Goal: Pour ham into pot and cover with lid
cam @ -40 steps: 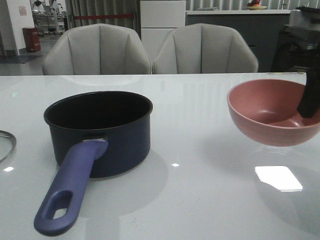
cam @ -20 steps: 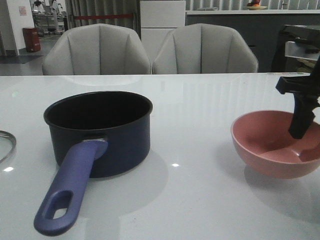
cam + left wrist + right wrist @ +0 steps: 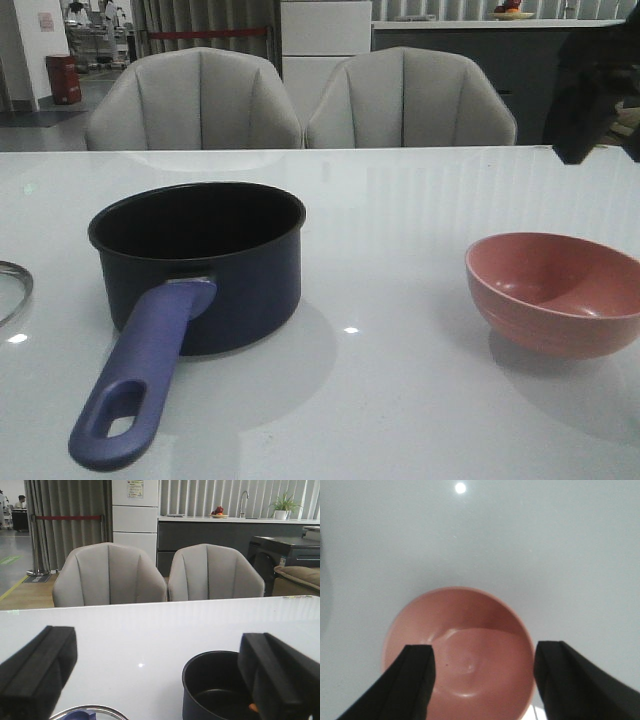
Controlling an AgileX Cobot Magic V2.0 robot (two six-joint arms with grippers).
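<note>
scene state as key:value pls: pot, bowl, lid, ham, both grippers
pot: dark navy round saucepan, upright on white table, blue-purple handle toward camera
bowl: salmon-pink round bowl, upright on table, empty, to the pot's right
lid: glass lid, steel rim, only its edge in view, off the pot
ham: small orange piece inside pot, mostly hidden
left gripper: open, empty
right gripper: open, above bowl, not touching

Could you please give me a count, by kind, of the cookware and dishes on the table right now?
Pots: 1, the navy pot with the blue-purple handle
Bowls: 1, the pink bowl, empty inside
Lids: 1, the glass lid, only its edge in view at the table's left side
Total: 3
</note>
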